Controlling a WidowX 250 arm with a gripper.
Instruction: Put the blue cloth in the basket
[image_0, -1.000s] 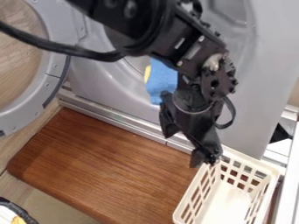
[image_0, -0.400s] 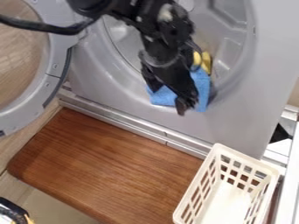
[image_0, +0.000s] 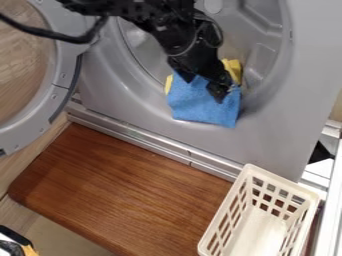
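Laundry area: grey front-loading machine (image_0: 287, 100) at 1 o'clock, its round door (image_0: 64, 75) open at 10 o'clock, white slotted basket (image_0: 280, 179) at 5 o'clock.

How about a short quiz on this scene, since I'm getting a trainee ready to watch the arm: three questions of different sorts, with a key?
1. Fill in the missing word: the pale basket has sides that are not solid but full of ____.
2. Multiple choice: where is the blue cloth?
A) Inside the basket
B) At the round opening of the grey machine
C) Flat on the wooden board
3. True or false: the end effector is at the blue cloth rather than over the basket.

Key: 1. holes; 2. B; 3. true
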